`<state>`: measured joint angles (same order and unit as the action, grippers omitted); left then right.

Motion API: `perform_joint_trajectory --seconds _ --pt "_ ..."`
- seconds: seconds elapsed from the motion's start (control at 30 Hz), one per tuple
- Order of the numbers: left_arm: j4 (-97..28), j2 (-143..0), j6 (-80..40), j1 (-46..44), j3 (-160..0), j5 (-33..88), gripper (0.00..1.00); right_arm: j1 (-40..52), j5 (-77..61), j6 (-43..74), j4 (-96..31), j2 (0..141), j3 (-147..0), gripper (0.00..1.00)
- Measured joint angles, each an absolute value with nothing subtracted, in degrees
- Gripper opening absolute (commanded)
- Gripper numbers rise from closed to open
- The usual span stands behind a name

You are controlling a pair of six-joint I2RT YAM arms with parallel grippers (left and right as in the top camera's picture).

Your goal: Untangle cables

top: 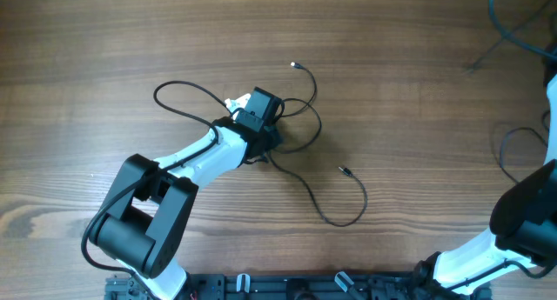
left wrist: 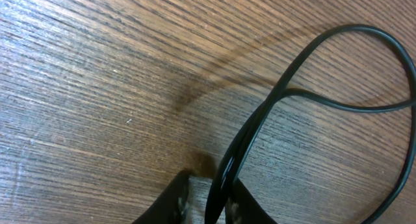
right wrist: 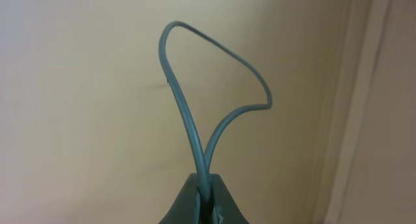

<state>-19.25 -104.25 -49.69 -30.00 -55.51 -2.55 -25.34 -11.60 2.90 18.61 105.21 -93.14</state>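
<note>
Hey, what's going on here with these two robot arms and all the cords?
The left gripper is down at the wooden table, closing on a black cord in the middle of the loose tangle of cables. The right gripper is shut on a loop of teal cord, held up off to the side against a plain wall. The tangle is not yet sorted: loops cross, and a silver-tipped plug end lies free.

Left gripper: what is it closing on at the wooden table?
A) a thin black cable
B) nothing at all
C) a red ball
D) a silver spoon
A: in the left wrist view the left gripper is closing its fingers on a thin black cable that loops out over the wooden table.
</note>
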Motion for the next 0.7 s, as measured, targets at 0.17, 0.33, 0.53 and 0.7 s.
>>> perform_joint_trajectory --seconds 0.17,0.33,0.53,0.7 --pt "-19.3 -104.2 -50.1 -30.0 -55.5 -2.5 0.19 -25.3 -7.4 -1.7 19.5 106.0 -94.8 0.04" --pt "-19.3 -104.2 -50.1 -30.0 -55.5 -2.5 0.16 -25.5 -4.7 0.8 9.1 114.9 -95.6 0.04" --pt "-19.5 -104.2 -50.1 -30.0 -55.5 -2.6 0.16 -26.5 -4.2 10.0 -1.8 127.4 -94.7 0.04" --pt "-19.5 -104.2 -50.1 -30.0 -55.5 -2.6 0.15 -27.2 -4.0 12.4 -1.0 127.6 -94.7 0.09"
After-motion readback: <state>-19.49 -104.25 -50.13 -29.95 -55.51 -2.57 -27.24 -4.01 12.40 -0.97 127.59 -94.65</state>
